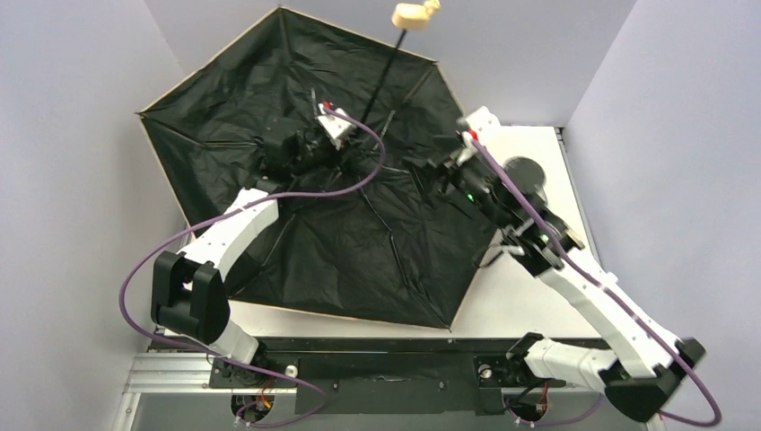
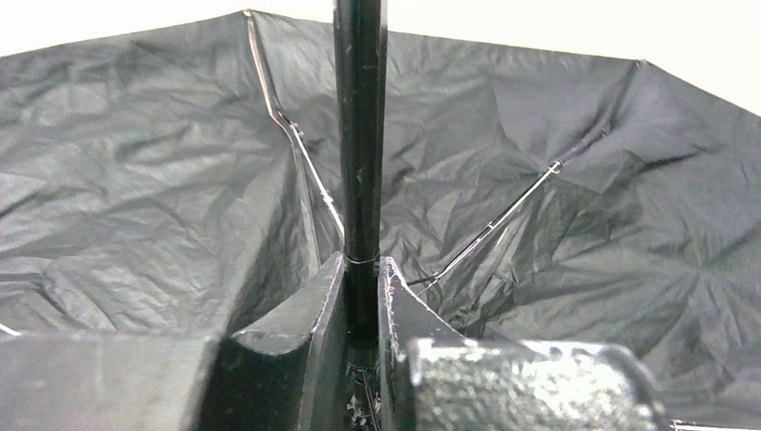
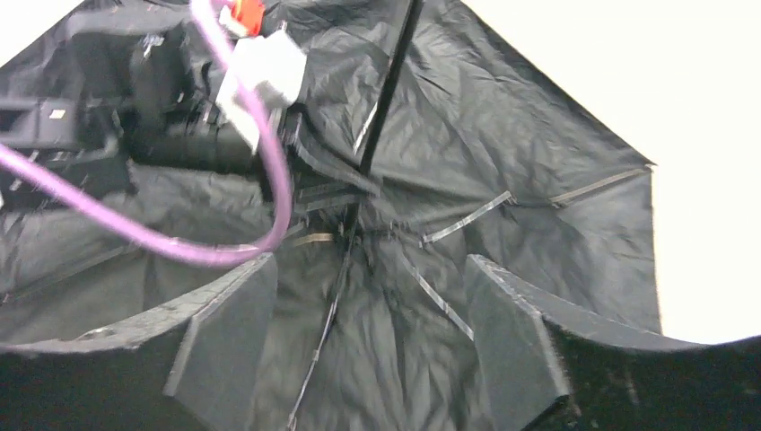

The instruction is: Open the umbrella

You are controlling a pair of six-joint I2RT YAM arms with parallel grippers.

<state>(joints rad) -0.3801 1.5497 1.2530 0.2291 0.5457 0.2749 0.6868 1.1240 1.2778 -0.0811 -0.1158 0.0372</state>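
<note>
**Umbrella spread open, L arm on shaft, R fingers wide**

The umbrella [image 1: 341, 242] lies open over the left and centre of the white worktop [image 1: 529, 296]. Its black lining faces up toward the top cam, w/ a thin tan edge showing round the canopy rim. The canopy's far-left part runs up against the back wall. The thin black shaft [image 1: 388, 76] rises from the hub twd the upper right and ends in the small beige handle knob [image 1: 411, 15], up in the air near the back wall.

The left gripper [image 2: 362, 262] is low on the shaft, close to the hub. In the L wrist view its fingers [image 2: 305, 314] are pressed against the shaft on both sides, so it grips the shaft. Metal ribs [image 2: 511, 211] fan out over the creased lining behind it.

The right gripper [image 3: 368, 269] hangs over the right half of the canopy, pointing twd the hub. Its fingers [image 3: 229, 332] stand wide apart w/ nothing between them, only lining and ribs below. The R wrist view also shows the L arm's purple cable [image 3: 135, 229] looping across the lining.
</note>
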